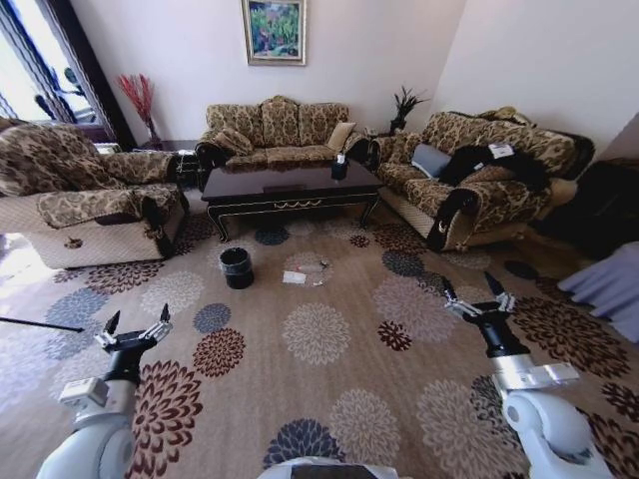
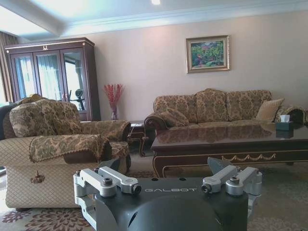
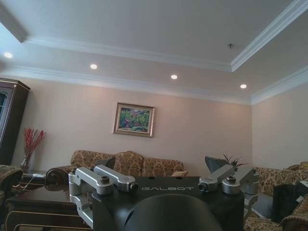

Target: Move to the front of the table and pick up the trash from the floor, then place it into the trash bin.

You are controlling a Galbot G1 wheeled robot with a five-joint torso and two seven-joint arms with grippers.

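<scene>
The dark glossy table stands across the room before the far sofa. On the patterned floor in front of it lies the trash: a clear plastic bottle and a flat white paper square. Just left of them stands the small black trash bin. My left gripper hangs open over the carpet at the near left, far from the trash. My right gripper is open at the near right, also empty. In the left wrist view the left gripper points at the table.
An armchair flanks the table on the left, a sofa sits behind it and another sofa on the right. A dark tissue box stands on the table. A thin black rod lies at the left edge.
</scene>
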